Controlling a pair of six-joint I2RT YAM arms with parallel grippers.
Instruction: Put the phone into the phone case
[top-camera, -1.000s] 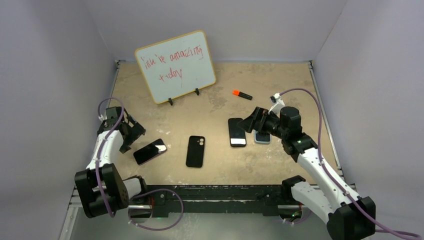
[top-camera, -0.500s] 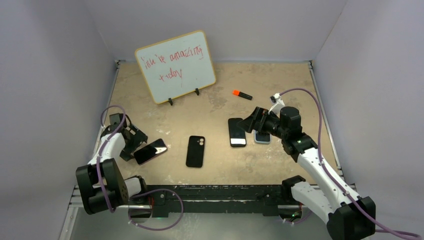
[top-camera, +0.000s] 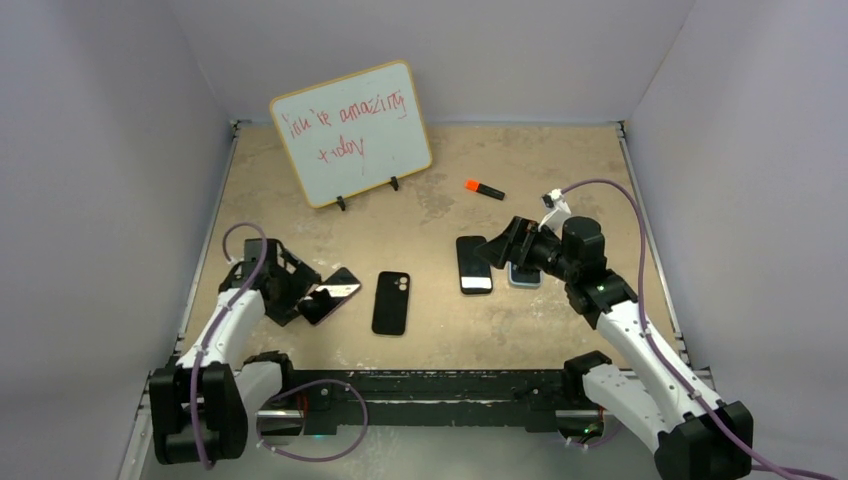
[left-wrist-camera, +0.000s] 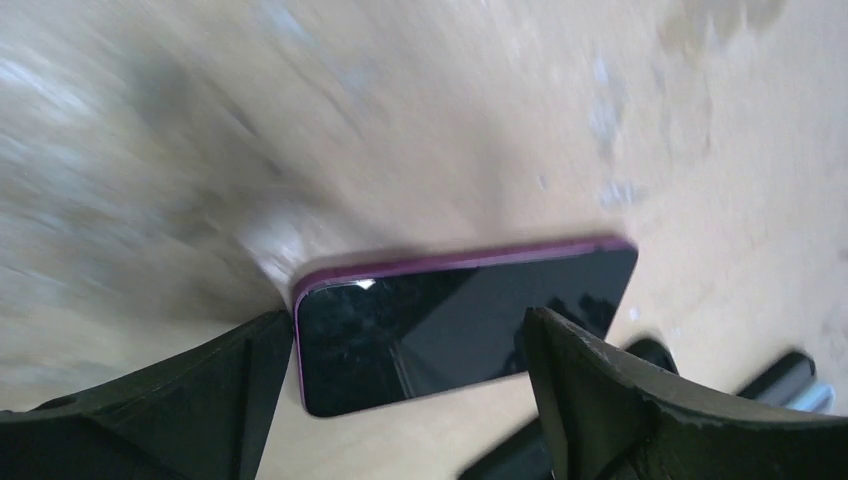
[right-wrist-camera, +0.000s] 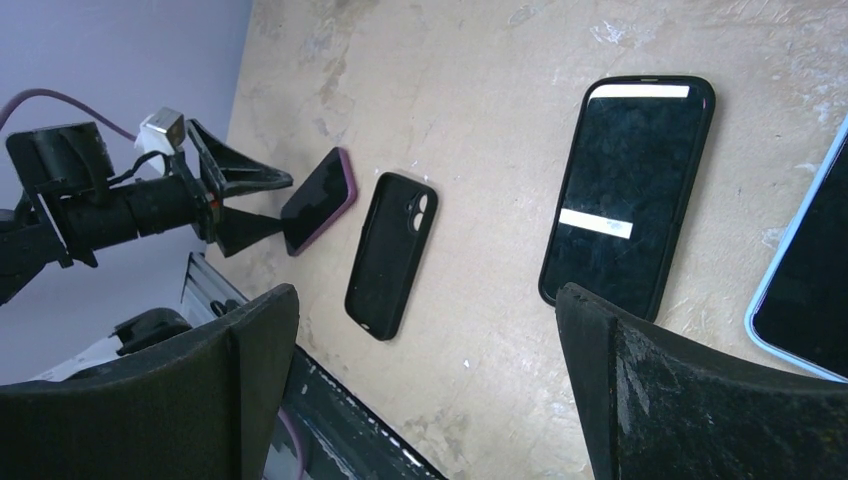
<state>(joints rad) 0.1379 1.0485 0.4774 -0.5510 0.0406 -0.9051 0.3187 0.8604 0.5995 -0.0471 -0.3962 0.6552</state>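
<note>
Both released: left hand (top-camera: 304, 296) at purple phone (top-camera: 334, 294), right hand (top-camera: 495, 250) by two phones (top-camera: 474, 265) (top-camera: 523, 277).

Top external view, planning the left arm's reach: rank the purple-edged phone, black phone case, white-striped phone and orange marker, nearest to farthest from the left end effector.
1. Purple-edged phone, right at the left end effector.
2. Black phone case, at centre.
3. White-striped phone, right of centre.
4. Orange marker, farther back right.
</note>
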